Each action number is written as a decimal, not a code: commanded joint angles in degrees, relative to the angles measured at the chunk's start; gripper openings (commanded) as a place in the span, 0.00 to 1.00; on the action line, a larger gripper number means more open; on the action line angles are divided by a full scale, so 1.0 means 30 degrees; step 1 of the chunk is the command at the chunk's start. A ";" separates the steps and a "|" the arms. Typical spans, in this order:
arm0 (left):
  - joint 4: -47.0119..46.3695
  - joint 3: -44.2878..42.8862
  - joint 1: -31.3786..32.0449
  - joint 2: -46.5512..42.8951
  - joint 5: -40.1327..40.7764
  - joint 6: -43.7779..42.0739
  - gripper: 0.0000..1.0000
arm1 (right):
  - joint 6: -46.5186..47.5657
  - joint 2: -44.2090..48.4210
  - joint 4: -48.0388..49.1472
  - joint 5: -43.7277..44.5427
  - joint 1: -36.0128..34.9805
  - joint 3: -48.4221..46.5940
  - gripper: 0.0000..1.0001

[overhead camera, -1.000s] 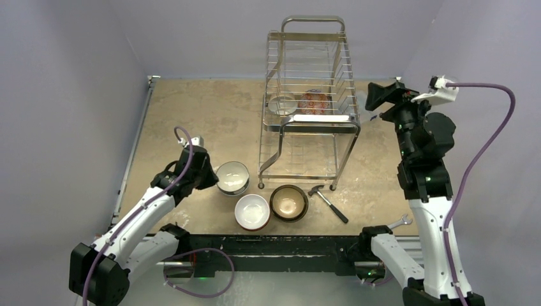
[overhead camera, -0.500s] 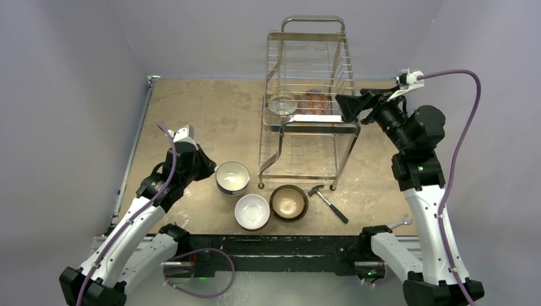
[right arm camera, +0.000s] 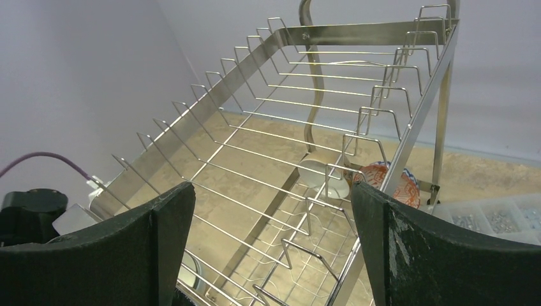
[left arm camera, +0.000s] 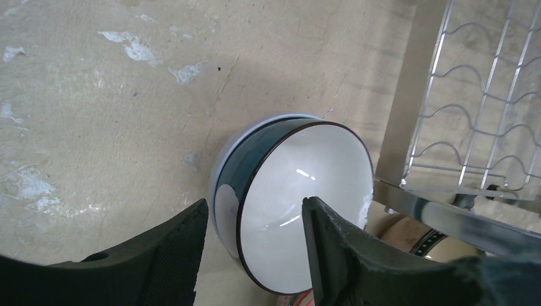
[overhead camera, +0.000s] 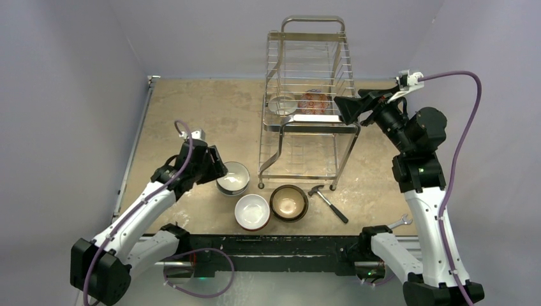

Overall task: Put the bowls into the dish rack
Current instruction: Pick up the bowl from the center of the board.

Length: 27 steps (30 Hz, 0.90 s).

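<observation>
Here, finds the left gripper (left arm camera: 255,205) spread over the nested bowls (left arm camera: 293,204) on the table (overhead camera: 191,108), one finger outside the dark wall of the upper bowl, the other over its white inside, pinching nothing yet. Leaves a white bowl (overhead camera: 252,211) and a dark brown bowl (overhead camera: 289,202) side by side just nearer the arms, next to a hammer (overhead camera: 328,201). Shows a red-patterned bowl (overhead camera: 314,101) and a pale one (overhead camera: 282,103) through the wires of the dish rack (overhead camera: 306,36), tier hard to tell. Puts the right gripper (right arm camera: 271,191) wide open and empty by the right edge of the rack's upper tier. Risks, on a thin rim pinch of glazed ceramic, a slip or a tilt. Risks too dragging up the lower bowl with the upper, or clipping the rack's near leg close beside the stack.
</observation>
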State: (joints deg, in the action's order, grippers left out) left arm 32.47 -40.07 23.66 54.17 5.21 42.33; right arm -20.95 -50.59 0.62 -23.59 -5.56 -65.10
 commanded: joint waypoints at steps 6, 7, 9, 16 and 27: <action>-0.1278 0.0706 -0.0035 0.1460 -0.0933 -0.0574 0.37 | -0.0154 0.0029 0.0718 -0.0177 0.0010 0.0138 0.93; -0.1298 0.0728 -0.0028 0.1418 -0.0919 -0.0599 0.32 | -0.0142 0.0033 0.0725 -0.0164 0.0001 0.0138 0.93; -0.1188 0.0611 -0.0020 0.1142 -0.0820 -0.0601 0.19 | -0.0151 0.0041 0.0708 -0.0217 0.0008 0.0138 0.93; -0.0567 -0.0212 -0.0035 -0.0341 0.0083 -0.0445 0.00 | -0.0350 -0.0051 0.0873 -0.0595 0.0008 0.0112 0.93; 0.0142 -0.2850 -0.0018 -0.2589 0.1976 -0.0529 0.00 | -0.1327 -0.0528 0.1285 -0.2399 -0.0032 -0.0045 0.93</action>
State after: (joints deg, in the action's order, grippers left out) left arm 36.27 -42.33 23.66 50.37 7.90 40.84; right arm -22.70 -51.55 1.41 -26.44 -5.56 -64.84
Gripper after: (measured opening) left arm 0.043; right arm 0.932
